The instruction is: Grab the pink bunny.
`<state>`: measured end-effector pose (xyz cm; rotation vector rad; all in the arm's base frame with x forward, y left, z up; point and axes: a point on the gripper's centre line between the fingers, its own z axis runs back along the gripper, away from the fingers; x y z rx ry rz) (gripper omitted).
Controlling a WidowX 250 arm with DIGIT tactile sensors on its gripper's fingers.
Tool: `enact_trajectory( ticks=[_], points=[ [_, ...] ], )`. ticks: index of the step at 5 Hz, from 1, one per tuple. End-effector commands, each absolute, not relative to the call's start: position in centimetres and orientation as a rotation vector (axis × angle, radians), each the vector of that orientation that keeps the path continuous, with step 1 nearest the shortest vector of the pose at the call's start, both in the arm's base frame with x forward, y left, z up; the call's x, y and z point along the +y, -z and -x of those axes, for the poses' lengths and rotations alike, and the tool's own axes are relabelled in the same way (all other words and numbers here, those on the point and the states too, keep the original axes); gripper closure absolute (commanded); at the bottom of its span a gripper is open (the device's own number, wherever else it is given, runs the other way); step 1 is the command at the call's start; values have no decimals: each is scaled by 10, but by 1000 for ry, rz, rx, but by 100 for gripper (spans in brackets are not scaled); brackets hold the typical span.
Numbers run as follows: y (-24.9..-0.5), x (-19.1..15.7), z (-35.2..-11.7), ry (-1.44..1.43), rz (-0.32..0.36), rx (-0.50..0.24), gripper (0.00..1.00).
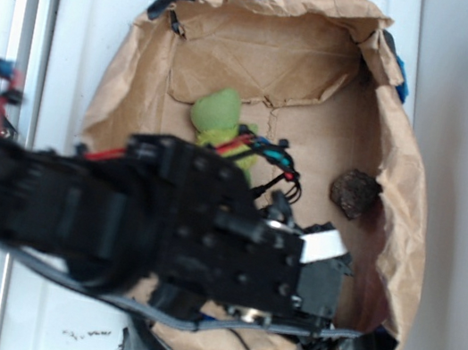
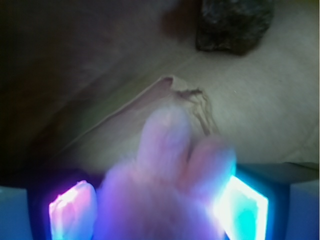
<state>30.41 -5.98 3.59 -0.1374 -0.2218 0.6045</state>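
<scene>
Exterior view: black arm with gripper [image 1: 311, 275] low over the near right floor of a brown paper-lined bin [image 1: 404, 160] with raised crumpled walls; green plush toy [image 1: 219, 116] toward the far left, dark lump [image 1: 355, 194] by the right wall, bare floor between them; pink bunny hidden under the arm. Wrist view: pink bunny [image 2: 167, 180] between the two lit finger pads [image 2: 72, 207], ears pointing forward, pads close at either flank, contact too blurred to tell; dark lump [image 2: 232, 22] well ahead, creased open paper between.

Dark lump [image 2: 234, 25] ahead, seemingly bare cardboard floor [image 2: 260, 115] between.
</scene>
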Motion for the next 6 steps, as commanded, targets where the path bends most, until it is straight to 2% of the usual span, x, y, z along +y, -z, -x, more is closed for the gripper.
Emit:
enact_trajectory(
  ticks=[1,2,3,4,5,6],
  points=[
    [-42,-58,-308,-605,175,-185,100],
    [-49,-55,-308,-588,174,-161,100],
    [-56,-46,-312,-566,132,-153,100],
    [-77,-26,-308,-449,99,-95,100],
    [-104,-7,-297,-353,119,-48,100],
    [-121,9,-295,-281,166,-31,100]
  ],
)
